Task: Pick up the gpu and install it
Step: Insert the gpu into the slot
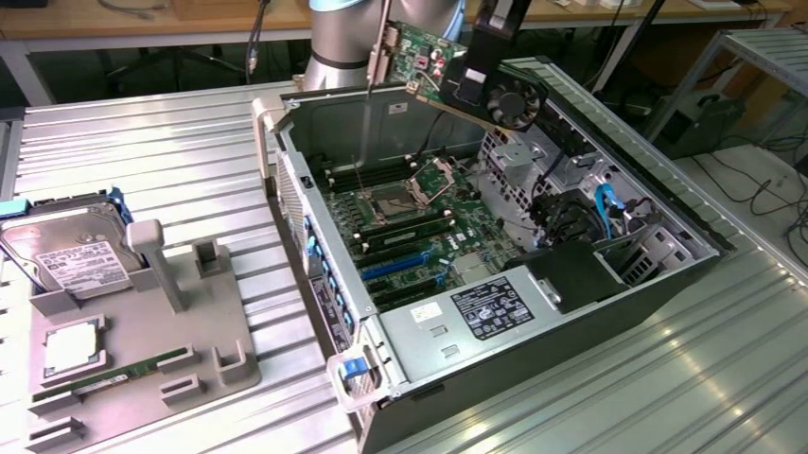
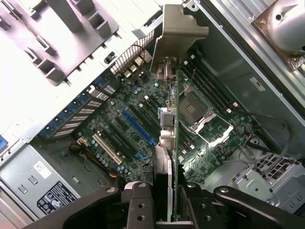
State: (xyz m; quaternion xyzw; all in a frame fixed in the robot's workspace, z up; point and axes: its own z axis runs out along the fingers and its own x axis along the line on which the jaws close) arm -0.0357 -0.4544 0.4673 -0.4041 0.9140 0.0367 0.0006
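The gpu (image 1: 436, 61), a green card with a black round fan and a long silver end bracket, hangs tilted in the air over the far side of the open computer case (image 1: 657, 284). My gripper (image 1: 486, 59) is shut on it near the fan end. In the wrist view the gpu (image 2: 170, 143) shows edge-on between my fingers (image 2: 138, 205), its bracket pointing away from the camera. My gripper (image 2: 164, 202) holds the card well above the motherboard (image 2: 119, 114), over its blue expansion slot (image 2: 138, 129) and the open processor socket (image 2: 195, 107).
The motherboard (image 1: 404, 222) lies in the case beside a power supply (image 1: 493, 307) and blue cables (image 1: 606, 213). On the exterior view's left, a grey fixture (image 1: 165, 322) holds a hard drive (image 1: 76, 251), a processor (image 1: 70, 345) and a memory stick (image 1: 114, 375).
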